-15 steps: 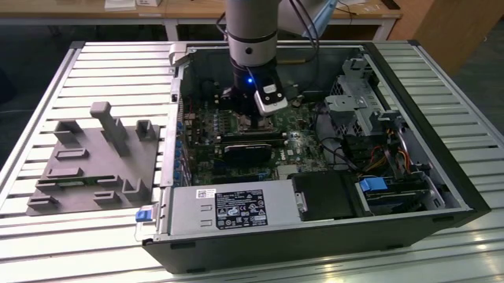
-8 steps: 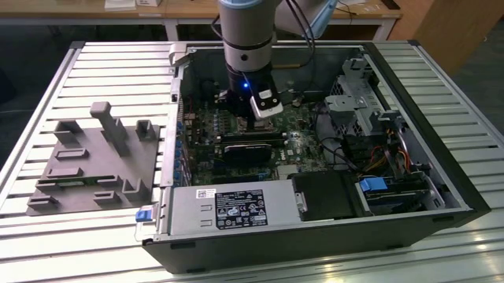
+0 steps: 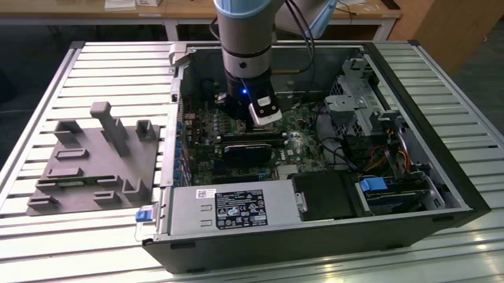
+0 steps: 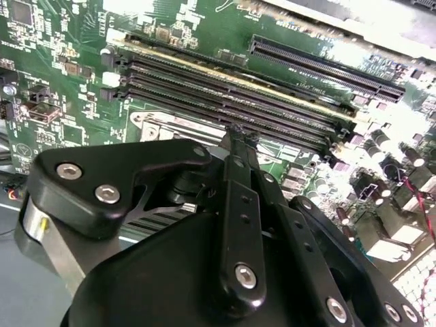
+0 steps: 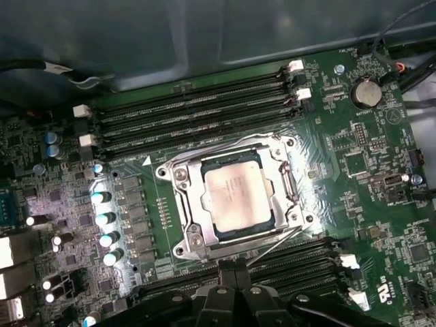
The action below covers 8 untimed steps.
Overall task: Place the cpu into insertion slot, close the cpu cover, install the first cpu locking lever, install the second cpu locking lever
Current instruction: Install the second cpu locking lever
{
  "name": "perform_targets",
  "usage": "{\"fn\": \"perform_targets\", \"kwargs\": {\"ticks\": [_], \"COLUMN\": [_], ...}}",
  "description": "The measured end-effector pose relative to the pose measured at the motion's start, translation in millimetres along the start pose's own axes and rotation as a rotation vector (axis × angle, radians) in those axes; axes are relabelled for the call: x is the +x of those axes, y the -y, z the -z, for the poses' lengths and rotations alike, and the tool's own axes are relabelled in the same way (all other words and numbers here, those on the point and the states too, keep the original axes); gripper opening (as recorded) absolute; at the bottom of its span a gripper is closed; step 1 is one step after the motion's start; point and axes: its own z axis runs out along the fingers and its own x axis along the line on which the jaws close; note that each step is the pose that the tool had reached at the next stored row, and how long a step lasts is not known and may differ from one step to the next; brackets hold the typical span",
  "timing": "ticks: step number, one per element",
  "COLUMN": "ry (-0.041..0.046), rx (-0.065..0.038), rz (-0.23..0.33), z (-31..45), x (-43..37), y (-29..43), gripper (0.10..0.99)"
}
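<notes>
cpu (image 5: 238,197): I see it seated under the lowered cpu cover (image 5: 185,204).
gripper (image 5: 234,272): jaws pressed together, near the cover.
power supply (image 3: 189,206): exterior view, 6 o'clock of gripper.

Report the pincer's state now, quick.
Pincer: closed, fingertips pressed together, nothing visibly held between them.
</notes>
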Motion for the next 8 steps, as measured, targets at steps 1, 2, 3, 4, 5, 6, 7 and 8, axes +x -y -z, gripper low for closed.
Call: {"fn": "perform_targets", "kwargs": {"ticks": [1, 2, 3, 4, 5, 6, 7, 8], "ry": [-0.0011, -0.0025, -0.0038, -0.0052, -0.0068, -0.0084, -0.0101, -0.0122], "rx": [-0.005, -0.010, -0.015, -0.021, -0.026, -0.032, -0.039, -0.047], "rz": [0.000, 0.000, -0.001, -0.001, -0.001, -0.001, -0.002, -0.002], "z": [-0.1, -0.3, -0.4, -0.6, -0.8, -1.3, -1.9, -2.5], "x": [0.4, 0.8, 1.4, 1.8, 2.4, 3.1, 3.8, 4.3], "y": [1.6, 3.3, 4.8, 6.3, 7.6, 8.6, 9.6, 10.7], "gripper": [0.102, 0.102, 0.102, 0.102, 0.102, 0.102, 0.102, 0.102]}}
